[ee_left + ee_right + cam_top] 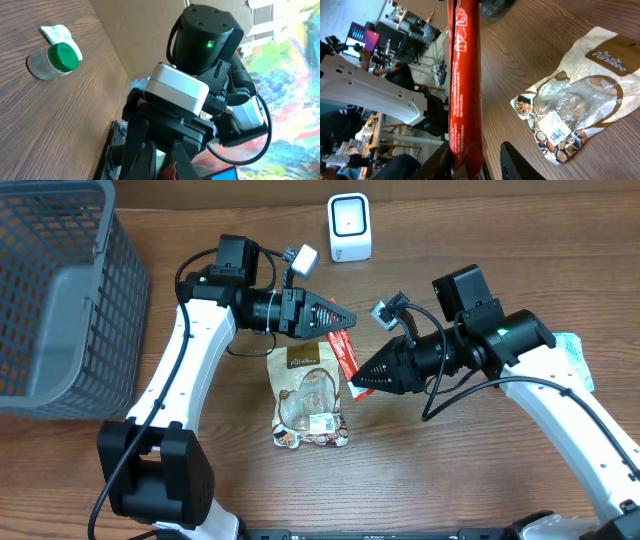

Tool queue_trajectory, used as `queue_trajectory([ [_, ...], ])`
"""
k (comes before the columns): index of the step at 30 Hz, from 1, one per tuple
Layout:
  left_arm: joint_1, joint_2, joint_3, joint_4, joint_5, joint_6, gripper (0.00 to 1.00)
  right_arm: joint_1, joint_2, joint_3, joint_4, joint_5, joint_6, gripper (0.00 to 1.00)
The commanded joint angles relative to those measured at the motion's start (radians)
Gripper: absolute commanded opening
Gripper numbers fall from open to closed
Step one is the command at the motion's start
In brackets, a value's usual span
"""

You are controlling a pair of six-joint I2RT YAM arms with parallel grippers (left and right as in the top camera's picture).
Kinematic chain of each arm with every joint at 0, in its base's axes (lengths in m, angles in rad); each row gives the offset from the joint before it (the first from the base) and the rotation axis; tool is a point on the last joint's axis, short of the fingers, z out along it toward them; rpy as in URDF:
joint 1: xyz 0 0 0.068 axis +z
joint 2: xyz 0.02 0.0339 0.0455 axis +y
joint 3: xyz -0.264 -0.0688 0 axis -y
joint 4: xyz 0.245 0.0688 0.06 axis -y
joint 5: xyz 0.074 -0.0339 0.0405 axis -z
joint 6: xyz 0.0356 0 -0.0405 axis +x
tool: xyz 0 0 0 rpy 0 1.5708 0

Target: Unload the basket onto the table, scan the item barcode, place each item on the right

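The left hand (345, 317) is pressed together on the upper end of a long, glossy red packet (343, 352) and holds it off the brown wooden worktop (450, 470). The packet runs from that hand down to the right hand (355, 383), which faces it tip to tip. The right hand's fingers (517, 162) stand apart around the lower end. The red packet lies against one finger, with a gap to the other.

Just below both hands lies a flat tan-and-clear plastic snack pouch (305, 395), its white barcode label facing up. Beyond the hands, toward the far edge, stands a small white box-shaped scanner (350, 227). Well off to the left hand's outer side sits a grey mesh basket (60, 290). The left wrist view also catches a clear jar with a green lid (52, 61), standing upright far from the hands.
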Motion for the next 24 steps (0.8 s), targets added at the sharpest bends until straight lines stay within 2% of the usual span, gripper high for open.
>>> queue_trajectory([
  [1, -0.007, -0.023, 0.021, 0.002, 0.038, -0.005, 0.04, 0.007, -0.005, -0.005, 0.003, -0.017, -0.016, 0.31],
  [9, -0.007, -0.023, 0.021, 0.008, 0.036, -0.005, 0.04, 0.04, -0.005, -0.005, 0.005, -0.016, -0.016, 0.31],
  [15, -0.007, -0.023, 0.021, 0.008, 0.032, -0.006, 0.04, 0.04, -0.005, -0.005, 0.007, -0.016, -0.016, 0.09],
  [16, -0.007, -0.023, 0.021, 0.008, 0.023, -0.005, 0.04, 0.04, -0.005, -0.005, 0.008, -0.016, -0.016, 0.08],
  [20, -0.007, -0.023, 0.021, 0.012, -0.04, -0.005, 0.04, 0.039, -0.005, -0.005, 0.007, -0.015, -0.015, 0.08],
  [22, -0.007, -0.023, 0.021, 0.021, -0.082, -0.006, 0.04, 0.039, -0.005, -0.005, 0.006, -0.015, -0.015, 0.16],
  [24, -0.006, -0.023, 0.021, 0.027, -0.124, -0.006, 0.04, 0.039, -0.005, -0.005, -0.003, -0.015, -0.015, 0.17],
])
